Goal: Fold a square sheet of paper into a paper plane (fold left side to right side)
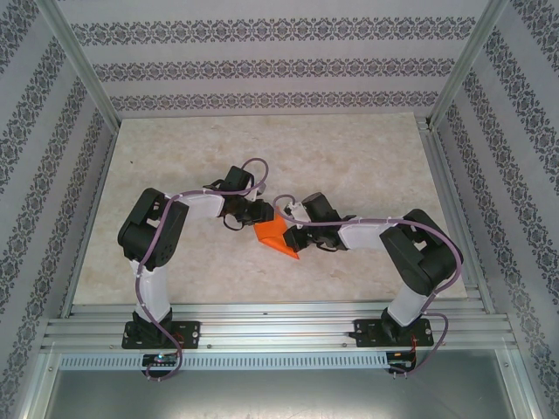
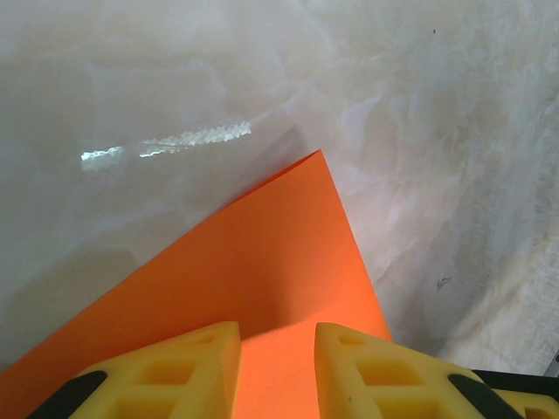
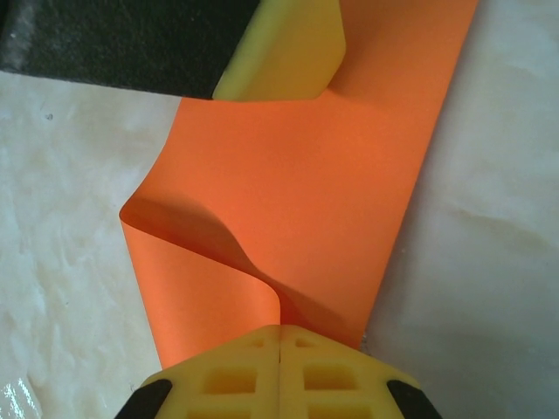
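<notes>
The square sheet of paper (image 1: 276, 236) is bright orange and lies mid-table between the two grippers. My right gripper (image 3: 279, 330) is shut on one edge of the sheet (image 3: 297, 192), lifted and curled over the flat part as a loose roll, with no crease. From the top view, my right gripper (image 1: 294, 230) comes in from the right. My left gripper (image 2: 277, 330) stands open, its yellow fingers (image 2: 196, 362) apart just over the flat sheet (image 2: 262, 253). From above, the left gripper (image 1: 255, 216) sits at the sheet's upper left. One of its fingers (image 3: 284, 52) rests at the sheet's far edge.
The marble-patterned table top (image 1: 349, 157) spreads bare around the paper. Aluminium rails (image 1: 279, 319) run along the near edge by the arm bases. Patterned walls and metal uprights (image 1: 83, 65) close in the left, right and back sides.
</notes>
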`<state>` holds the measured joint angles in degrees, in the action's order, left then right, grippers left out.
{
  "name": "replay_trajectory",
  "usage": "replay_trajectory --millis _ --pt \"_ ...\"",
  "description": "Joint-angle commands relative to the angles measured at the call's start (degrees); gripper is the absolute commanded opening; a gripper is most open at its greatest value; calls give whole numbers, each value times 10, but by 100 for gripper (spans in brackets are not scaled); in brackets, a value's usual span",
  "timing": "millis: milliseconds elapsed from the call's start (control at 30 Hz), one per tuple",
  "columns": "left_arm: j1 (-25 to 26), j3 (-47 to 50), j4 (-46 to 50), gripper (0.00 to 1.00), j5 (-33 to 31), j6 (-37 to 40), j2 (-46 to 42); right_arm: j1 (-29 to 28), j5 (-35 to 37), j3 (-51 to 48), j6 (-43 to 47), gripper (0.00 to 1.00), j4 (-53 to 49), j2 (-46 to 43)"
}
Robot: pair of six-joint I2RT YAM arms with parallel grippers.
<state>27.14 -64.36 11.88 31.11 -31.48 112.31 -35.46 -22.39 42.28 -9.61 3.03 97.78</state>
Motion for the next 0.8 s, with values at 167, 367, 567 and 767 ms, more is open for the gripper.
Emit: replay_trajectory --millis 167,367,567,767 --pt "15 6 48 31 -29 17 34 10 12 15 -9 0 -4 5" --pt "15 5 49 31 -28 17 33 11 14 15 -11 0 -9 7" --pt "16 5 50 31 -28 18 33 11 11 24 -11 0 -22 20" --pt "15 5 49 31 -29 18 33 11 16 27 -14 0 -26 24"
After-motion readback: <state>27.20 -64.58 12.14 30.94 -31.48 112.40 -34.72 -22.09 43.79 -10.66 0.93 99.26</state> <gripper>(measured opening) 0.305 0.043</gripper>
